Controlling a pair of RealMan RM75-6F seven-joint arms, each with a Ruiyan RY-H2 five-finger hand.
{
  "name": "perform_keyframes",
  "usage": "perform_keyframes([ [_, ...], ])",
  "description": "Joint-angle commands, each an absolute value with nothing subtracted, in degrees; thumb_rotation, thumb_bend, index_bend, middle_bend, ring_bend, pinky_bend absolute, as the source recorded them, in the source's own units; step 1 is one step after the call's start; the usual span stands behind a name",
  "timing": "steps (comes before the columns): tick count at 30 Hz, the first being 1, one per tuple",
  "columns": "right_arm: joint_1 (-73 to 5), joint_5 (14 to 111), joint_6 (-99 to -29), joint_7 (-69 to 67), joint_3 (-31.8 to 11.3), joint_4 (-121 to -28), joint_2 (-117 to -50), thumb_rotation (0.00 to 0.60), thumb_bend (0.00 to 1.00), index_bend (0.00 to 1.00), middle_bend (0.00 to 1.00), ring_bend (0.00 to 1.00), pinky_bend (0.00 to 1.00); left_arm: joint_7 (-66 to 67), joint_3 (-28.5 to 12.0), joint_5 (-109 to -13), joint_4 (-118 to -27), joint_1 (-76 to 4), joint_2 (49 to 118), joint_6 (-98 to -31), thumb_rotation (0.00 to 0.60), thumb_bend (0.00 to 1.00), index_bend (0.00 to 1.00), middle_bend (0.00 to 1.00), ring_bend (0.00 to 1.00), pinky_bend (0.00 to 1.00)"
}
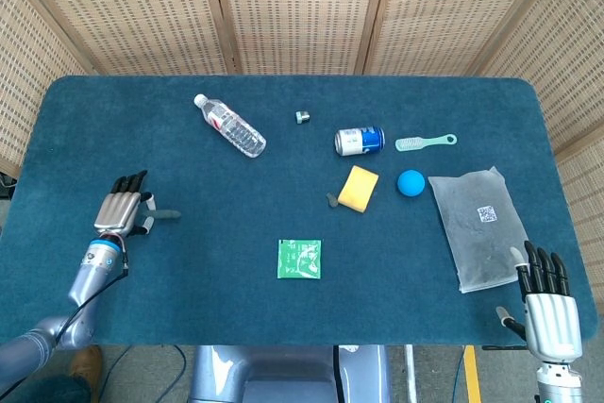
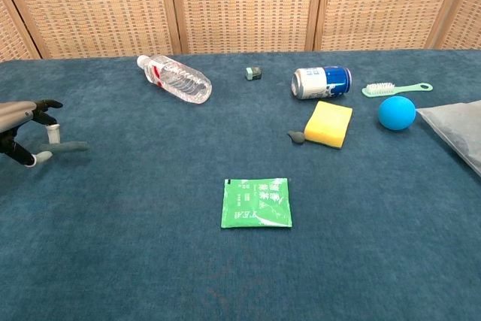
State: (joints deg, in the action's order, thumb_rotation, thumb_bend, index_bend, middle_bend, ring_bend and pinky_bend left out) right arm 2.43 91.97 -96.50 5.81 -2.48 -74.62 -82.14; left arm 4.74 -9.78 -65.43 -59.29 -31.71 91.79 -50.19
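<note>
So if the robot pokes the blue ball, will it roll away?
Probably. The blue ball looks round and sits free on the flat table, so a nudge would likely send it rolling. Its matte surface hints at soft foam or rubber, probably light, though that can't be confirmed.

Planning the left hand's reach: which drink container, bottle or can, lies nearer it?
The bottle: it lies left of centre, toward the left hand; the can lies farther right.

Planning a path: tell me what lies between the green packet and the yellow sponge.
Only bare blue cloth lies between the green packet and yellow sponge; the small grey piece sits beside the sponge. Both views show this.
</note>
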Motion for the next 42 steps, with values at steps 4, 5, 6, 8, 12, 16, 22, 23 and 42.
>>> perform_keyframes([
  [4,2.20,92.27,-96.17,5.71,-2.26,-74.49,-82.30,0.600,0.00,0.00,0.00,0.00,0.00,-3.04,-9.74,-69.40,-66.33,-30.58,87.65,-51.84,0.600,0.48,0.75,0.00,0.00,0.00],
  [5,2.10,92.35,-95.98,5.63,-2.17,-74.45,-82.36,0.600,0.00,0.00,0.00,0.00,0.00,-4.46,-9.67,-70.31,-67.57,-30.54,86.95,-52.05,0.600,0.48,0.76,0.00,0.00,0.00],
  [6,1.87,92.55,-95.52,5.43,-1.96,-74.41,-82.43,0.600,0.00,0.00,0.00,0.00,0.00,-6.51,-9.55,-72.03,-69.21,-30.49,86.21,-52.88,0.600,0.48,0.76,0.00,0.00,0.00],
  [8,0.96,93.40,-94.19,4.03,-1.39,-74.16,-82.60,0.600,0.00,0.00,0.00,0.00,0.00,-11.53,-9.21,-76.22,-72.44,-30.47,85.17,-55.08,0.600,0.48,0.77,0.00,0.00,0.00],
  [12,-0.73,94.37,-92.05,2.17,-1.03,-74.27,-82.09,0.600,0.00,0.01,0.00,0.00,0.00,-16.41,-8.73,-80.13,-74.61,-31.15,84.77,-56.65,0.600,0.48,0.78,0.00,0.00,0.00],
  [16,-3.55,96.21,-89.68,0.70,-1.12,-75.73,-80.59,0.600,0.00,0.06,0.00,0.00,0.00,-21.58,-8.65,-82.84,-77.21,-32.82,85.08,-56.48,0.600,0.48,0.78,0.00,0.00,0.00],
  [22,-7.57,98.37,-87.56,-1.40,-2.28,-78.35,-78.37,0.600,0.00,0.13,0.00,0.00,0.00,-29.52,-8.84,-86.38,-77.59,-35.78,87.13,-56.50,0.600,0.48,0.80,0.00,0.00,0.00],
  [23,-8.27,98.72,-87.33,-1.91,-2.55,-78.69,-78.06,0.600,0.01,0.14,0.00,0.00,0.00,-30.69,-9.00,-86.64,-77.53,-36.33,87.59,-56.41,0.600,0.48,0.81,0.00,0.00,0.00],
  [42,-24.36,100.57,-76.66,-14.18,-8.36,-91.39,-73.57,0.600,0.28,0.40,0.04,0.00,0.00,-33.87,-15.79,-82.69,-75.76,-50.27,100.77,-48.56,0.600,0.48,0.82,0.00,0.00,0.00],
])
